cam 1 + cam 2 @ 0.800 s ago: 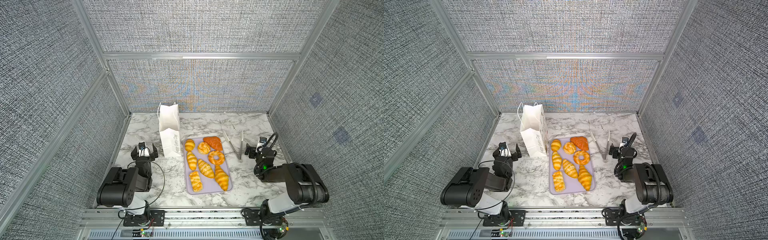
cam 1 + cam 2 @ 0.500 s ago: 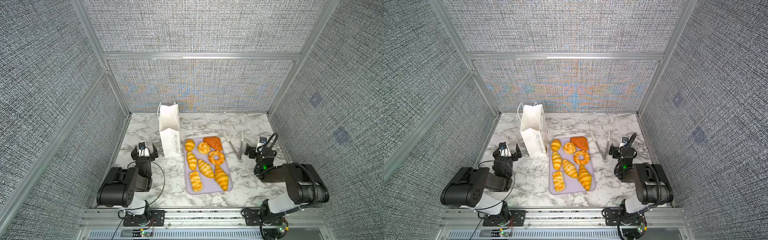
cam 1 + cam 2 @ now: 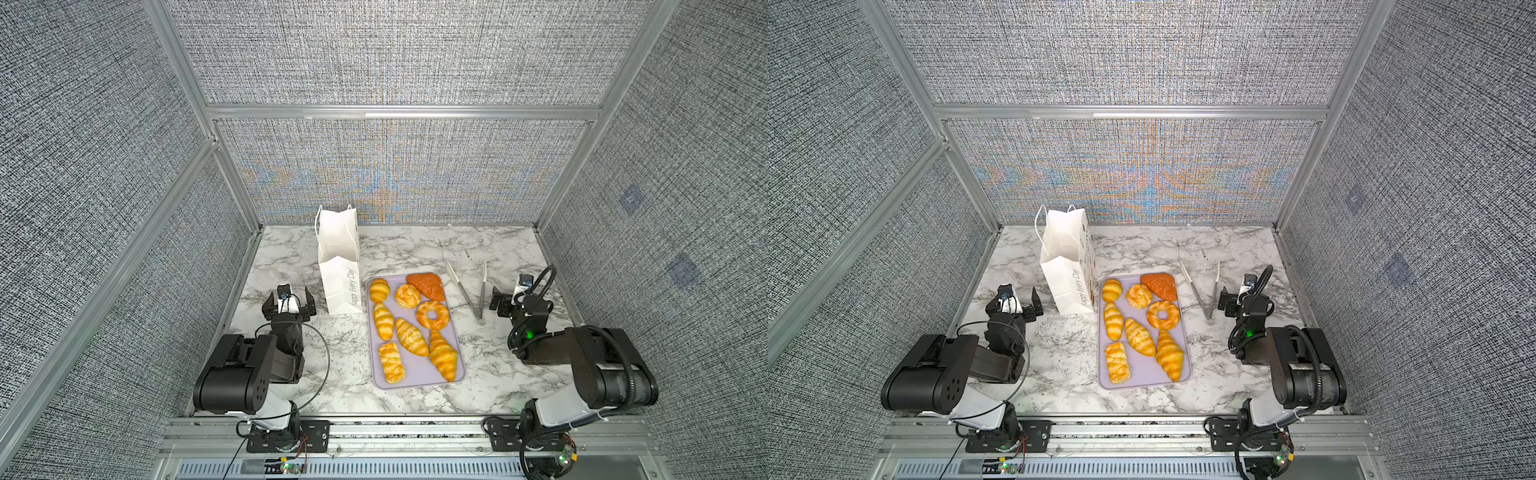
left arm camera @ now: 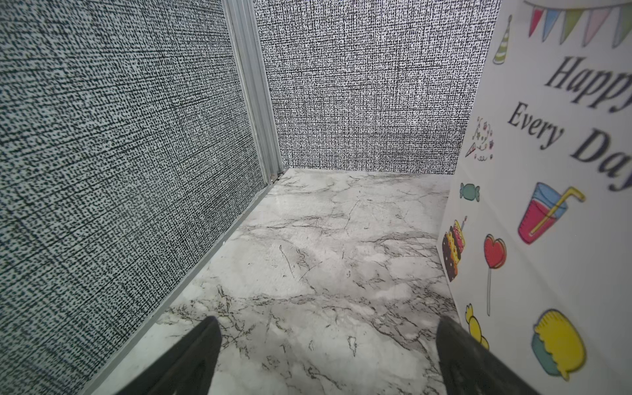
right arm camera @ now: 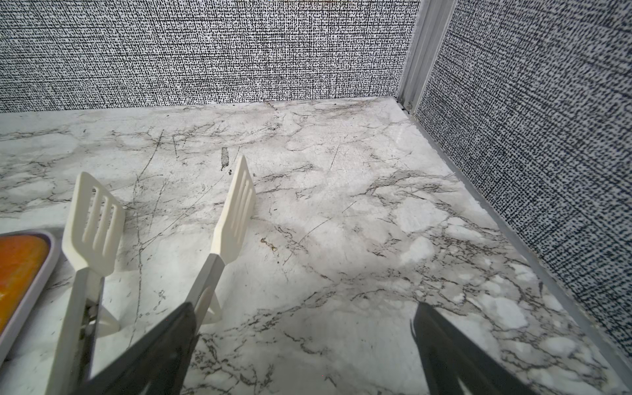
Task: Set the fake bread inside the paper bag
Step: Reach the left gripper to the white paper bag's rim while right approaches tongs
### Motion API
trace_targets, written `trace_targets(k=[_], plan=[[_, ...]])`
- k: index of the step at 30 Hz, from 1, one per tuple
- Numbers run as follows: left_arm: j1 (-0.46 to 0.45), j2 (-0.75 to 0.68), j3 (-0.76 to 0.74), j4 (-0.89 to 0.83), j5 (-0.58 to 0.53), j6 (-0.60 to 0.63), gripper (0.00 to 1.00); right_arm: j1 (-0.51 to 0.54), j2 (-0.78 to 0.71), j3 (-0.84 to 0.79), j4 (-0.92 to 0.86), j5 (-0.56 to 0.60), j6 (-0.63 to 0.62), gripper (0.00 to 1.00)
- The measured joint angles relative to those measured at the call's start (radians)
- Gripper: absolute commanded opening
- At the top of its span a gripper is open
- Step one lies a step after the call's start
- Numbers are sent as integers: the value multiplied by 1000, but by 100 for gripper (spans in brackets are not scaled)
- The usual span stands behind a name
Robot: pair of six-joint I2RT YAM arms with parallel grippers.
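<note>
Table (image 3: pixel 415 249): marble; arms parked low at near edge.
Paper bag (image 3: pixel 338 270): upright, just R of L end effector (image 3: pixel 289 296).
Tray (image 3: pixel 419 380): btwn both arms, holds all 8 fake bread (image 3: pixel 411 336).
Tongs (image 3: pixel 473 291): just L of R end effector (image 3: pixel 515 297), untouched.
End effectors: both wide open, empty.
Change: none vs prior frames; task judged not begun.

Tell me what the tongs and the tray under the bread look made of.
Tongs: dull grey metal arms, probably steel, with matte cream slotted heads that look like plastic or silicone. Tray: smooth lilac, rounded raised rim, likely plastic or silicone; cannot tell which.
</note>
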Motion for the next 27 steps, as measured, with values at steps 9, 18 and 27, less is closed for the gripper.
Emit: trace_targets(k=[9,18,27], plan=[[0,-154,58,-173,-11,-8,99,0,-54,16,-65,-8,0,99],[2,-671,324,-850,-97,-175,99,-1,-237,229,-503,15,71,99],[-3,-739,674,-1320,97,-172,99,0,-246,399,-866,-100,104,99]])
